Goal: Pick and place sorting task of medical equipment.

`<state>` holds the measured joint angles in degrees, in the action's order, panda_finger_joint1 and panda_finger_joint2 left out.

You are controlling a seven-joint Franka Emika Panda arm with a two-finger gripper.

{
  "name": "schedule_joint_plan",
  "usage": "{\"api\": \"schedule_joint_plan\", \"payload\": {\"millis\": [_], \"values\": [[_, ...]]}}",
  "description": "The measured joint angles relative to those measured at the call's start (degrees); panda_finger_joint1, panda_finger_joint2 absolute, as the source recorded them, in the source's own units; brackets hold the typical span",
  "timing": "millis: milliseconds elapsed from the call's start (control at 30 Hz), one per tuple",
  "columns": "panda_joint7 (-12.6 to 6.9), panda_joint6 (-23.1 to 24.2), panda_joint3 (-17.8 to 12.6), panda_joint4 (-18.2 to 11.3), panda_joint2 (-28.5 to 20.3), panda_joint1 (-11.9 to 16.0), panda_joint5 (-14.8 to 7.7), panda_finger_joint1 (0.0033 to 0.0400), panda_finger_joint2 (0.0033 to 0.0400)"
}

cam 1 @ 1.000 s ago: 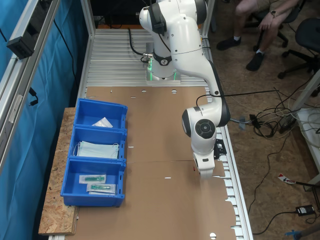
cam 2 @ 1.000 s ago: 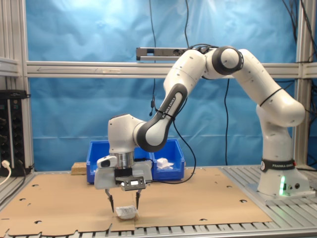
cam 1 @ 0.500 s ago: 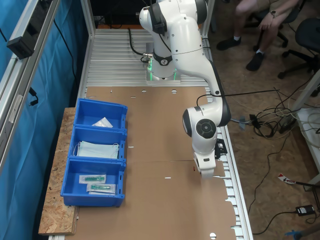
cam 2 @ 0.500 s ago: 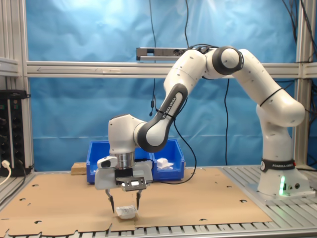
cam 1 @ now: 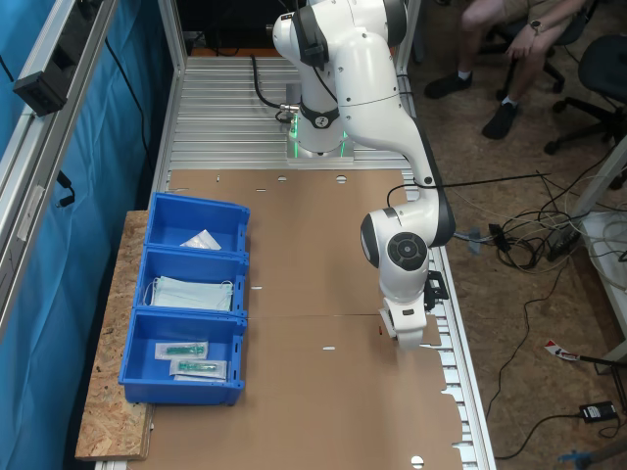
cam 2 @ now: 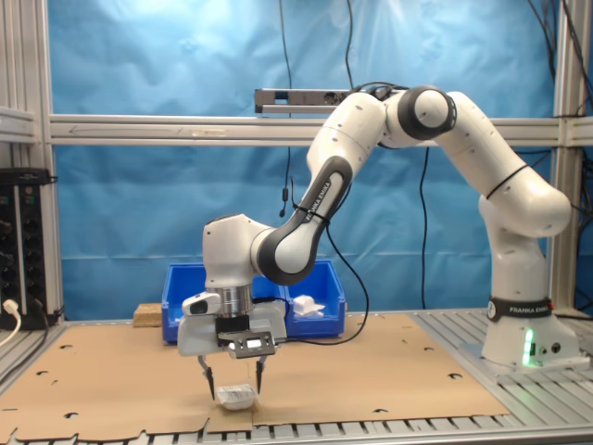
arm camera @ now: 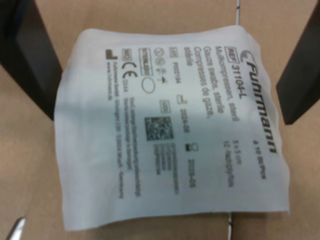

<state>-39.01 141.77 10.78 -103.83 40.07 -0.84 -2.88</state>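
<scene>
A small white square sachet (cam 2: 236,397) with dark print lies flat on the brown cardboard near the table's front edge in the second exterior view. My gripper (cam 2: 235,391) points straight down over it, open, with one dark finger (arm camera: 27,60) on each side of the sachet (arm camera: 170,130). In the wrist view both fingers stand just off the sachet's edges without pinching it. In the first exterior view the white hand (cam 1: 405,318) covers the sachet.
A blue three-compartment bin (cam 1: 137,377) stands at the first exterior view's left, holding a white sachet (cam 1: 201,239), a pale blue mask (cam 1: 191,293) and clear pouches (cam 1: 191,357). A seated person (cam 1: 519,39) and floor cables (cam 1: 534,240) lie beyond the table's edge.
The hand has shifted very slightly toward the first exterior view's right. The gripper stays open around the sachet, which has not moved.
</scene>
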Motion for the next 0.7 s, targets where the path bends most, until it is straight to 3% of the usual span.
{"api": "schedule_joint_plan", "payload": {"millis": [200, 233, 433, 467, 567, 600, 700], "values": [[0.0, 0.0, 0.1, 0.0, 0.0, 0.0, 0.0, 0.04, 0.04], [0.0, 0.0, 0.1, 0.0, 0.0, 0.0, 0.0, 0.0336, 0.0336], [0.0, 0.0, 0.1, 0.0, 0.0, 0.0, 0.0, 0.0336, 0.0336], [0.0, 0.0, 0.1, 0.0, 0.0, 0.0, 0.0, 0.0248, 0.0248], [0.0, 0.0, 0.1, 0.0, 0.0, 0.0, 0.0, 0.0248, 0.0248], [0.0, 0.1, 0.1, 0.0, 0.0, 0.0, 0.0, 0.0154, 0.0154], [0.0, 0.2, 0.1, 0.0, 0.0, 0.0, 0.0, 0.0154, 0.0154]]}}
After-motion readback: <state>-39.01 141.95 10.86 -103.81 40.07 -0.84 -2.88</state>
